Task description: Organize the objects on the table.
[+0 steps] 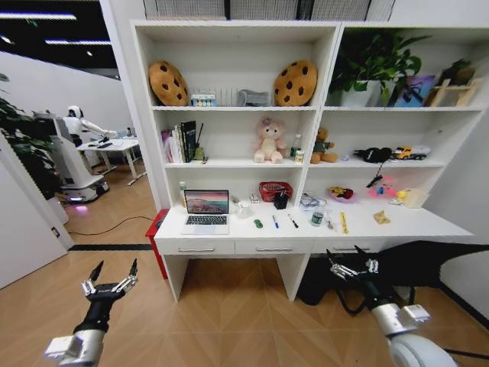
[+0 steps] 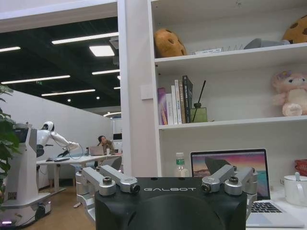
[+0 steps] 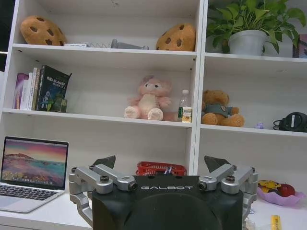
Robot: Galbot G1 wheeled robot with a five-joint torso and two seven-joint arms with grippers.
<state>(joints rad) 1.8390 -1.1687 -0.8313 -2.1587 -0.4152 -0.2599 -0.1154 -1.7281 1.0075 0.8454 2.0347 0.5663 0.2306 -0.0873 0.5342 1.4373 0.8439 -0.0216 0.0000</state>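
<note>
The white table (image 1: pixel 244 232) stands ahead under the tall shelving. On it an open silver laptop (image 1: pixel 205 212) (image 2: pixel 229 178) (image 3: pixel 32 172) sits at the left. To its right lie a tiny green toy car (image 1: pixel 258 223), a blue pen (image 1: pixel 275 221) and a black pen (image 1: pixel 293 221). My left gripper (image 1: pixel 114 268) hangs open and empty over the wooden floor, well short of the desk's left end. My right gripper (image 1: pixel 344 254) (image 3: pixel 160 163) is open and empty too, held low before the desk's right part.
Behind the pens on the desk are a red basket (image 1: pixel 275 189), a white pot (image 1: pixel 244 208), a small cup (image 1: pixel 316 219), a yellow strip (image 1: pixel 343 222) and a fruit dish (image 1: pixel 341 193). A red box (image 1: pixel 157 229) sits by the desk's left leg. Dark bags (image 1: pixel 428 264) lie low right.
</note>
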